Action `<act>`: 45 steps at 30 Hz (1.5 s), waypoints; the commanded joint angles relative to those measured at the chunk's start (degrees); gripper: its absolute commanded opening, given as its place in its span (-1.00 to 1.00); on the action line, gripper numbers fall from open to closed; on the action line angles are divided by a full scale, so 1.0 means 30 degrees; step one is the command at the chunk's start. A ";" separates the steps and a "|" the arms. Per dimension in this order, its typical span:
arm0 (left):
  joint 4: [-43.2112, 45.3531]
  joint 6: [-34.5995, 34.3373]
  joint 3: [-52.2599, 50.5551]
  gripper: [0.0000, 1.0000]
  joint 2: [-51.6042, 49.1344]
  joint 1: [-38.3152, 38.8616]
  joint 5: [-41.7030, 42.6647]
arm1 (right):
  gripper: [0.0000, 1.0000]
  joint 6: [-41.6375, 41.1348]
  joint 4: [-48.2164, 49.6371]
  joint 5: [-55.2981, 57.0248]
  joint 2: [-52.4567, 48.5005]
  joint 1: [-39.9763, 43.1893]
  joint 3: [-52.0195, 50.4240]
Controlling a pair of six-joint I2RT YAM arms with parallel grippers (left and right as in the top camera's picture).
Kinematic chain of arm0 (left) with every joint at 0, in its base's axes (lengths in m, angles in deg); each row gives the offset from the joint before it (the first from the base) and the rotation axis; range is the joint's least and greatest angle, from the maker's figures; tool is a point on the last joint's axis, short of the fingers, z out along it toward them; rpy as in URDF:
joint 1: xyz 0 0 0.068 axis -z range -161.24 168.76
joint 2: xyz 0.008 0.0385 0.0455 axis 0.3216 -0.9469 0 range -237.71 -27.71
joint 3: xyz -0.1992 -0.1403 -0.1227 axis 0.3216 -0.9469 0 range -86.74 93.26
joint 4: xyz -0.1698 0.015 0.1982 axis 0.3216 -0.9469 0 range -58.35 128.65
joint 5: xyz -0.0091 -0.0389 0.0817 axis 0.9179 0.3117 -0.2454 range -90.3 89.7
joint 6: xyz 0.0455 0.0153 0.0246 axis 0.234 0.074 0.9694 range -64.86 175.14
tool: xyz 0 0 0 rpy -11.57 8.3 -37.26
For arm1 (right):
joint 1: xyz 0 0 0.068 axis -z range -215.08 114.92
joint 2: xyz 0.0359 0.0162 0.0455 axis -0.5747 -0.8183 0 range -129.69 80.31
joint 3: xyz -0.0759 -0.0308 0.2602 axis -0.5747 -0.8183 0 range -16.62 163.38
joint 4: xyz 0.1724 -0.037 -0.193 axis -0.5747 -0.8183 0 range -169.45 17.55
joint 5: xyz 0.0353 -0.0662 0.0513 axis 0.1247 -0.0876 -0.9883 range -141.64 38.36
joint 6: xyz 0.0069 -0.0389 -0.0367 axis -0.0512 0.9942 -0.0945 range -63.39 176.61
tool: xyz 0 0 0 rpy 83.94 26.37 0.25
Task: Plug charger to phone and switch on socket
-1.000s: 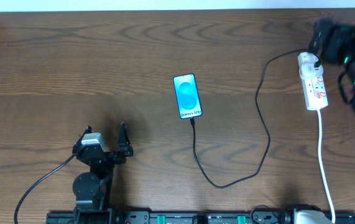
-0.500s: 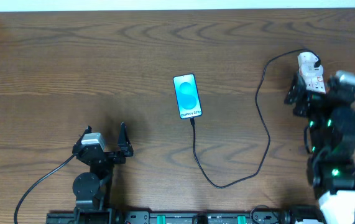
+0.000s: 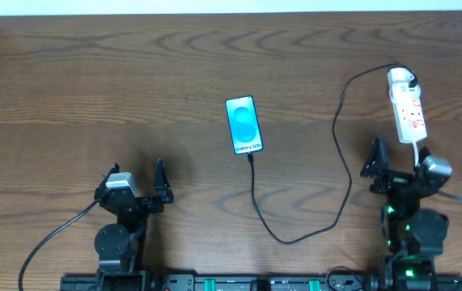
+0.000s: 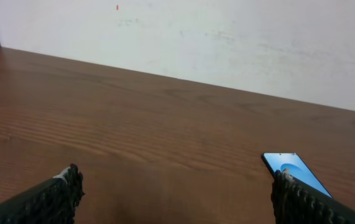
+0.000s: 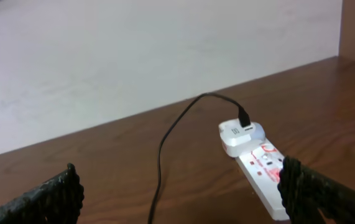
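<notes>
**Overhead:** right fingers [image 3: 396,170], wide open and empty, have withdrawn from the socket [image 3: 407,105], now just beyond them. The left fingers [image 3: 137,182], equally wide and empty, are unmoved.
**Left wrist:** phone [image 4: 292,170] lies beyond the right-hand finger.
**Right wrist:** the socket, with the charger [image 5: 168,140] plugged in, lies ahead.

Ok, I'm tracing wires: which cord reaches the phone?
The thin black charger, ending at the phone's bottom edge; the white cord only leaves the socket.
</notes>
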 commanded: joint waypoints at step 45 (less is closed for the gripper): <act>-0.0597 0.0262 -0.0342 0.96 0.0138 -0.0117 0.0219 | 0.99 0.4991 -0.7249 -0.1843 0.7220 -0.0168 -0.1035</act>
